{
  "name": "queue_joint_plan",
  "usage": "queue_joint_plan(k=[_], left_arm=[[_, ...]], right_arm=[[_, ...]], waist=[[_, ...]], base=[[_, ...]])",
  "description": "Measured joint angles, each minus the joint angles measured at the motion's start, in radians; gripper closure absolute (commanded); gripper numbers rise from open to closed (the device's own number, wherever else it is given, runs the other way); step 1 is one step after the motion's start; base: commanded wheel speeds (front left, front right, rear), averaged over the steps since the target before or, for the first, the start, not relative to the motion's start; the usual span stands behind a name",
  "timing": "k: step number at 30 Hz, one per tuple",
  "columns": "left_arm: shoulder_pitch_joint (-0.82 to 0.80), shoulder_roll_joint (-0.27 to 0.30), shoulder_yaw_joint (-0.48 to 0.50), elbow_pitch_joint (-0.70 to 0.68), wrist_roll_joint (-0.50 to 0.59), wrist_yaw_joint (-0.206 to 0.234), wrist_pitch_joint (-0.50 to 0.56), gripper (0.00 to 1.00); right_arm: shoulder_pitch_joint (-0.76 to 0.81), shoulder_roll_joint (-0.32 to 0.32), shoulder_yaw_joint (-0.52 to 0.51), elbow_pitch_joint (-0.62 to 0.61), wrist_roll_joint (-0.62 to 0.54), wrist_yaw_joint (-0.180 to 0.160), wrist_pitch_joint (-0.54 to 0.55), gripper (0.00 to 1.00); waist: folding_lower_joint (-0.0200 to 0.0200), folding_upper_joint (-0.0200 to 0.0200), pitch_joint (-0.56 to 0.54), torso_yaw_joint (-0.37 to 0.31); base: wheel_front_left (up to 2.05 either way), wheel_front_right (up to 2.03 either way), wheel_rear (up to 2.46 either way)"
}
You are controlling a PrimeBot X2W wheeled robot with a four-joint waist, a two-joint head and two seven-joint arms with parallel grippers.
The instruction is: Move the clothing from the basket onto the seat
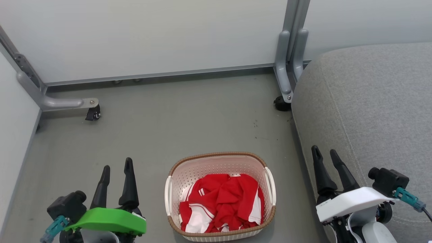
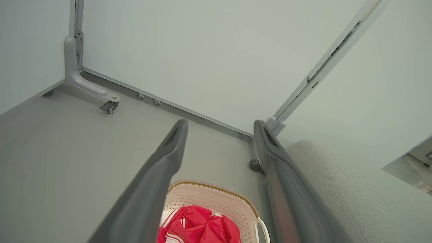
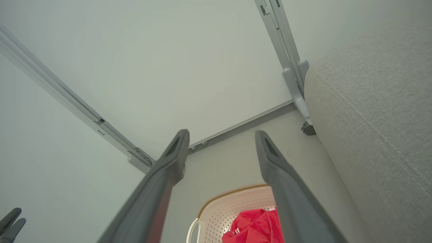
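Note:
The cream-white basket (image 1: 219,165) with a brown rim stands on the floor at the bottom middle of the head view, and crumpled red and white clothing (image 1: 222,202) lies inside it. The light grey seat (image 1: 368,111) rises to its right. My left gripper (image 1: 117,165) hovers open and empty left of the basket; my right gripper (image 1: 325,152) hovers open and empty right of it, by the seat's edge. Each wrist view looks past its own spread fingers: the left gripper (image 2: 221,125) above the basket (image 2: 216,199), clothing (image 2: 199,229) and seat (image 2: 324,175), the right gripper (image 3: 221,135) above the basket (image 3: 233,206), clothing (image 3: 256,226) and seat (image 3: 371,101).
Pale partition panels (image 1: 152,33) close off the back and left. Their grey metal feet with castors stand on the floor at the left (image 1: 64,103) and at the seat's far corner (image 1: 285,87). Grey floor (image 1: 175,121) stretches between basket and panels.

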Motion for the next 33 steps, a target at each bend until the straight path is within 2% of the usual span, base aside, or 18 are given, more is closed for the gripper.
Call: queue_joint_plan(k=[15,23,33], left_arm=[[0.015,0.011,-0.052,-0.025,0.176,0.018,-0.039,0.00],[0.025,0.012,-0.069,-0.033,0.246,0.036,-0.057,0.00],[0.042,0.012,-0.082,-0.038,0.329,0.037,-0.082,0.00]], right_arm=[[0.009,-0.001,0.036,-0.012,-0.162,0.000,-0.040,0.00],[0.015,-0.002,0.046,-0.017,-0.232,0.000,-0.059,0.00],[0.021,-0.002,0.045,-0.021,-0.299,0.000,-0.081,0.00]], waist=[[0.0000,0.0000,-0.013,-0.002],[0.0000,0.0000,-0.014,-0.003],[0.0000,0.0000,-0.017,-0.006]], base=[[0.00,0.00,0.00],[0.00,0.00,0.00],[0.00,0.00,0.00]])
